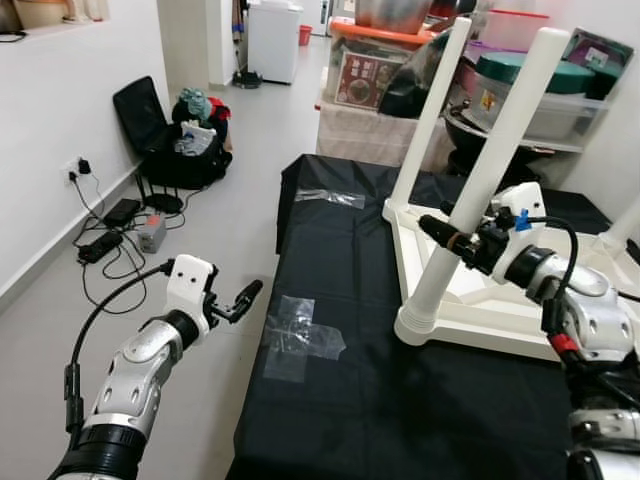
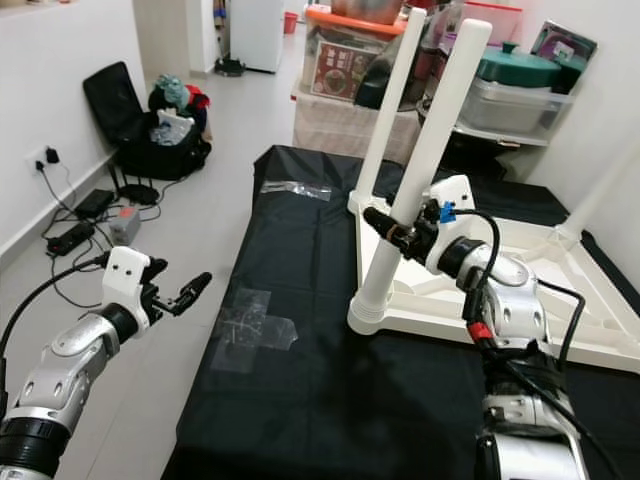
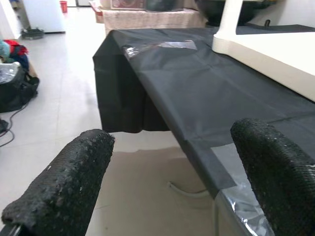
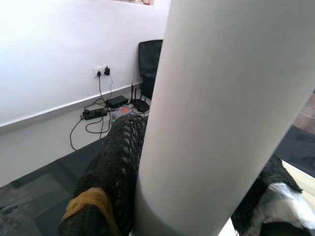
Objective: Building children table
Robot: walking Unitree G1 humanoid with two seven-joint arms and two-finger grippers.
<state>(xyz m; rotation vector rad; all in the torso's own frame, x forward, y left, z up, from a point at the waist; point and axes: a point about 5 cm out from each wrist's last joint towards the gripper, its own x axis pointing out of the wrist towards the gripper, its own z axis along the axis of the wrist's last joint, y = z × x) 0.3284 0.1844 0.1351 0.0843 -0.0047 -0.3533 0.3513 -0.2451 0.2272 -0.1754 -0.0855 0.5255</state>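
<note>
Left eye view gives me the upturned white tabletop (image 1: 500, 310) lying on the black-covered surface (image 1: 400, 400), legs pointing up. My right pincer (image 1: 455, 240) is clamped on the nearest leg (image 1: 480, 190), roughly midway up its length; the right wrist view confirms it, with a black finger (image 4: 115, 167) pressed against each side of the white tube. A second leg (image 1: 430, 110) stands at the tabletop corner beyond it, and part of a third (image 1: 622, 225) rises at the tabletop's far right edge.

My left pincer (image 1: 235, 300) hangs off the surface's left edge over the floor, fingers spread wide and holding nothing.

I judge this step to be seating or tightening the nearest leg in its corner socket. To do it well I'd keep the leg square to the tabletop, turn about its own axis rather than levering sideways, and watch the flared base (image 1: 425, 325) for any gap. Bringing the left pincer over to steady the tabletop would stop it skating on the cloth.
</note>
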